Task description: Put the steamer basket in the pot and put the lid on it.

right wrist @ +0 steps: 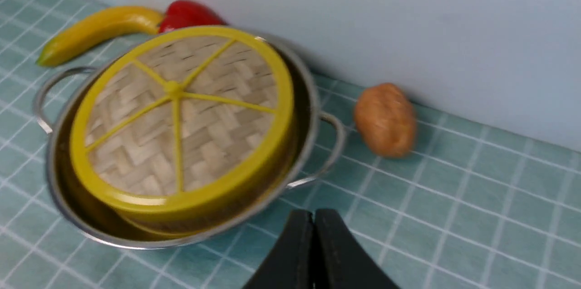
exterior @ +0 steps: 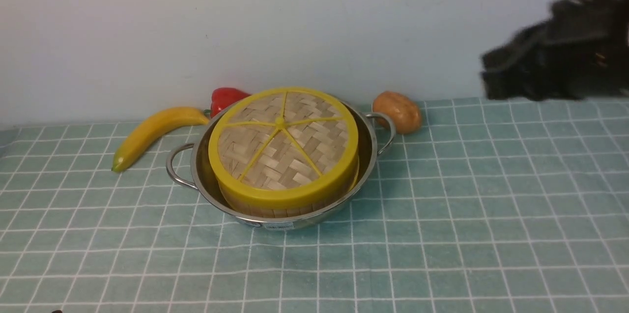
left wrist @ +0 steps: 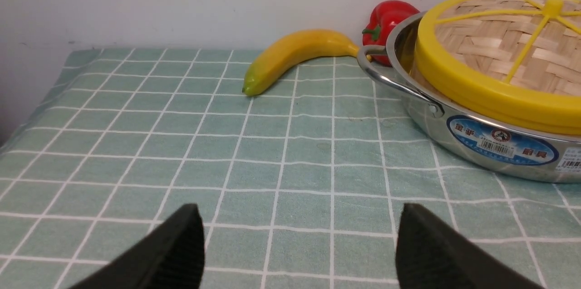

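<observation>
Our right pincer (right wrist: 314, 234) is pressed together, empty, above the worktop (right wrist: 454, 216) near the pot (right wrist: 299, 112). Our left pincer (left wrist: 299, 243) is spread, empty. The basket (exterior: 275, 207) sits in the pot, lid (exterior: 282, 143) on top, slightly tilted.

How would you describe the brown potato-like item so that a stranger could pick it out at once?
Start at the steel pot holding the yellow-rimmed lid on the checked cloth. Beyond its right-hand loop handle, near the wall, lies the potato. Unlike the banana and red pepper on the pot's other side, it is brown and oval.
</observation>
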